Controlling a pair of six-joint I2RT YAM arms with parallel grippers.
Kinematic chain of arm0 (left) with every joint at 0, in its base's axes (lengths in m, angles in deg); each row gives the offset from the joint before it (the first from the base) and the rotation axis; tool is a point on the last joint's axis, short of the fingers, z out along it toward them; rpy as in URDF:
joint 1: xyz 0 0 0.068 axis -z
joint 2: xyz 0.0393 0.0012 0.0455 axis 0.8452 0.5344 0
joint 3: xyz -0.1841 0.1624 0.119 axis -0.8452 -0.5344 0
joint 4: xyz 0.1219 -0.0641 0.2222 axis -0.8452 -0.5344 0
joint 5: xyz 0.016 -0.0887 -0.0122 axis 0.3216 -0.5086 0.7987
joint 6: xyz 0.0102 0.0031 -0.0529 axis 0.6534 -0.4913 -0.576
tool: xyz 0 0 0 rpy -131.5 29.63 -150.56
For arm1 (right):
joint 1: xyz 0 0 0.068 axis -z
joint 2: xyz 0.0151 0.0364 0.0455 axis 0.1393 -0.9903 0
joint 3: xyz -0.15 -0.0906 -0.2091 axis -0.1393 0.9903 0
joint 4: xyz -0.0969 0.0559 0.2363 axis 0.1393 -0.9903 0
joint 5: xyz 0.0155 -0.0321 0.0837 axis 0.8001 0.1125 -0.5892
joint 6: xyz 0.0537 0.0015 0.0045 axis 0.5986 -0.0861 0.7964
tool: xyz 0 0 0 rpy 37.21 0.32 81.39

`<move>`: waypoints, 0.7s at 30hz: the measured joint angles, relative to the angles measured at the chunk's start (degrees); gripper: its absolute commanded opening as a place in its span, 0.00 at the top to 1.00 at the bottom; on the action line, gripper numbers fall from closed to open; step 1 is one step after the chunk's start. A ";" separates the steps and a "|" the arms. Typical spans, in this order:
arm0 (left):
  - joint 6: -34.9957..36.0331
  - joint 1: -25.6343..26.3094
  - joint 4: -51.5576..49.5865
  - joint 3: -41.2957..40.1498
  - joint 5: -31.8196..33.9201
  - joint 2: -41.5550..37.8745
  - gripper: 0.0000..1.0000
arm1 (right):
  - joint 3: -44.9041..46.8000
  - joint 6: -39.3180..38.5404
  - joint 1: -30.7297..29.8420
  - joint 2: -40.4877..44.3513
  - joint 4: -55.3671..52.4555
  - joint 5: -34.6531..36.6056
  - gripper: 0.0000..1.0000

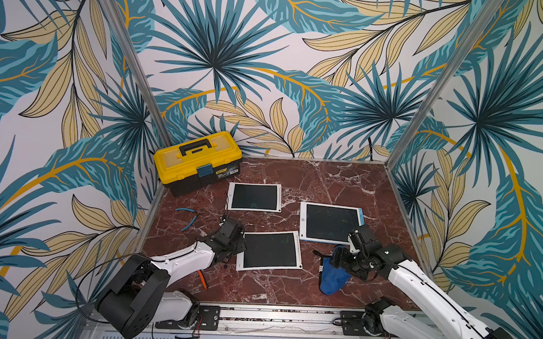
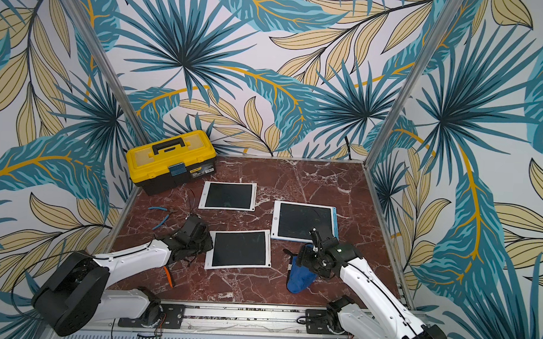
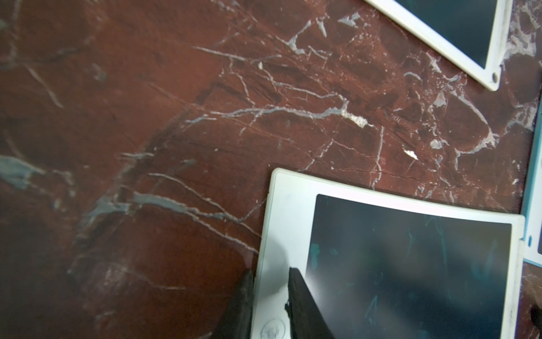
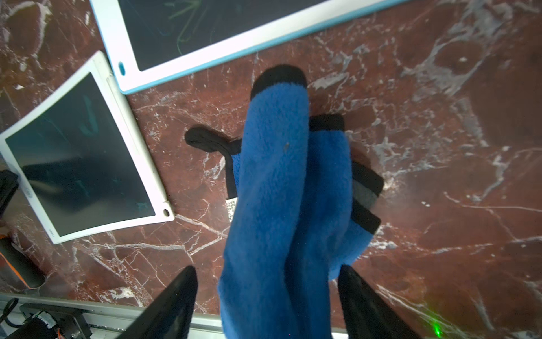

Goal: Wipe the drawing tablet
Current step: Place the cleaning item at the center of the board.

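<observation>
We see left gripper [image 3: 271, 270] fingers straddling drawing tablet's 9 o'clock bezel. Tablet lies flat on marble table [image 1: 295, 177]. Right gripper [image 4: 267, 267] fingers are spread wide astride blue fleece cloth [image 1: 333, 278], at tablet's 4 o'clock.

Drawing tablet [image 1: 271, 251], white-framed, lies flat and screen up at 6 o'clock on the red marble surface [image 1: 295, 177]. Its dark screen carries faint teal smudges. The fingers of the left claw [image 3: 271, 271] straddle its 9 o'clock border. At the tablet's 3 o'clock, apart from it, a blue fleece cloth [image 1: 334, 278] with black trim lies bunched on the surface, one end reaching up between the wide-spread jaws of the right claw [image 4: 267, 267]. A larger blue-edged tablet [image 1: 331, 222] with faint green scribbles lies flat at 2 o'clock. A third white tablet [image 1: 254, 197] lies flat at 12 o'clock.
</observation>
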 measured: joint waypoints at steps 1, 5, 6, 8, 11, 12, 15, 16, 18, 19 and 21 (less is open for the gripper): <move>0.00 0.00 0.04 -0.07 0.00 -0.02 0.76 | -0.61 -0.02 0.00 0.48 -0.39 0.48 0.22; 0.00 0.00 0.04 -0.11 -0.02 -0.09 0.76 | -3.80 -0.04 0.00 2.23 -2.95 2.38 0.22; 0.00 0.00 0.04 -0.11 -0.04 -0.09 0.76 | -5.01 -0.07 0.00 2.54 -3.82 2.91 0.23; 0.00 0.00 0.04 -0.11 -0.04 -0.09 0.76 | -7.56 -0.46 0.00 3.26 -4.98 3.80 0.25; -0.02 0.00 0.04 -0.11 -0.04 -0.09 0.76 | -11.32 -1.79 -0.09 3.98 -5.75 4.37 0.28; 0.00 0.00 0.04 -0.11 -0.02 -0.09 0.76 | -12.46 -2.67 -0.17 3.72 -5.73 4.28 0.28; -0.02 0.00 0.07 -0.11 -0.04 -0.07 0.76 | -14.86 -5.73 -0.81 0.17 -4.37 1.27 0.28; -0.02 0.00 0.04 -0.11 -0.04 -0.07 0.76 | -15.19 -6.80 -1.31 -2.12 -3.23 -0.72 0.28; -0.02 0.00 0.07 -0.11 -0.04 -0.07 0.76 | -15.28 -8.48 -2.64 -7.26 -0.48 -4.59 0.28; -0.02 0.00 0.04 -0.11 -0.04 -0.07 0.76 | -15.23 -9.18 -3.32 -10.16 1.20 -6.75 0.28; -0.02 0.00 0.04 -0.11 -0.04 -0.07 0.76 | -15.02 -10.03 -4.26 -15.13 4.83 -10.47 0.28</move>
